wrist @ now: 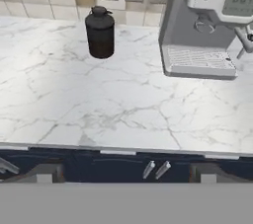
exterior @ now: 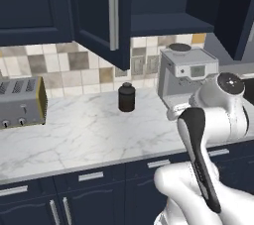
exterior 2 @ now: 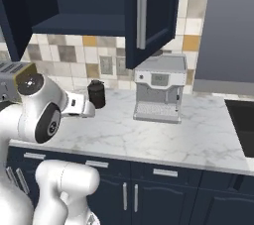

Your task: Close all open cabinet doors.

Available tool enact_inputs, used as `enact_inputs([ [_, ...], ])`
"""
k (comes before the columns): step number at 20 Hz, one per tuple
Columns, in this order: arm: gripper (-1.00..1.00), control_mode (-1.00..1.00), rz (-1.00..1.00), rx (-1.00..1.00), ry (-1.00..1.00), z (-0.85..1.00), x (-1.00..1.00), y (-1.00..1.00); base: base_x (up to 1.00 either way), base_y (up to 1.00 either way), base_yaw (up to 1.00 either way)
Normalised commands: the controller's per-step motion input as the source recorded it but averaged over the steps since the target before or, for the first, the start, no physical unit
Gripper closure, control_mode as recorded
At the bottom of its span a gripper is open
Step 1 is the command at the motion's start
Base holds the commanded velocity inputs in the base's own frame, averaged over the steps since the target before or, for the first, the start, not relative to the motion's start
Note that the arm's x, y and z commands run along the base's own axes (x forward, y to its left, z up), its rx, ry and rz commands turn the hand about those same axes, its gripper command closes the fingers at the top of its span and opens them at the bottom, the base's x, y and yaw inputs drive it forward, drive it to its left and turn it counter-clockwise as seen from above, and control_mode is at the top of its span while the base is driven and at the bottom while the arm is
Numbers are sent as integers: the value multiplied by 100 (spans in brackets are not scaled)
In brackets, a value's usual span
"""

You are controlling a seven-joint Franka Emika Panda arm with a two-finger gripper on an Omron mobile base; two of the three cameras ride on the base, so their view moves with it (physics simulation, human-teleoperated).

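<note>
Two tall dark navy-blue wall-cabinet doors with recessed panels and long vertical silver bar handles hang swung out over the white marble counter point(wrist: 123, 114), high above the pincer. The left open door point(exterior: 101, 13) juts forward up and to the pincer's left; the right open door point(exterior 2: 151, 11) stands out up and to its right, above the machine. Between them the one open cabinet shelf point(exterior 2: 82, 23) shows its dark top surface. Further left, one closed navy wall-cabinet door point(exterior: 32, 6) lies flush.

The pincer point(wrist: 126, 173) sits low at the counter's front edge with its two dark finger tips point(wrist: 44, 173) set wide apart, gripping nothing.

Ahead and a little to the left of the pincer, one small black lidded canister point(wrist: 100, 33) stands upright on the marble near the tiled wall. Ahead and to the right stands one grey espresso machine point(wrist: 210, 25) with a small display and a drip tray, well apart from the canister. Far off to the left, one grey slotted toaster point(exterior: 22, 102) with yellow-edged side rests on the counter. Below the counter edge, just under the pincer, run navy drawer fronts point(exterior: 92, 177) with short horizontal silver handles.
</note>
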Motion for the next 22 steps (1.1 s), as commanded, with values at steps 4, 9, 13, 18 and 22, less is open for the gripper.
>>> enact_inputs([
  [4, -100, -100, 22, -1, -39, -8, -18, -69, 0, 0, 0],
  [9, -100, -100, 25, 0, -37, 0, -8, -89, 0, 0, 0],
  [13, -100, -100, 18, 0, -28, -1, -22, -71, 0, 0, 0],
  [18, -100, -100, 1, 15, 3, -12, 12, -73, 0, 0, 0],
  [22, -100, -100, 1, 17, -2, 0, 19, -95, 0, 0, 0],
])
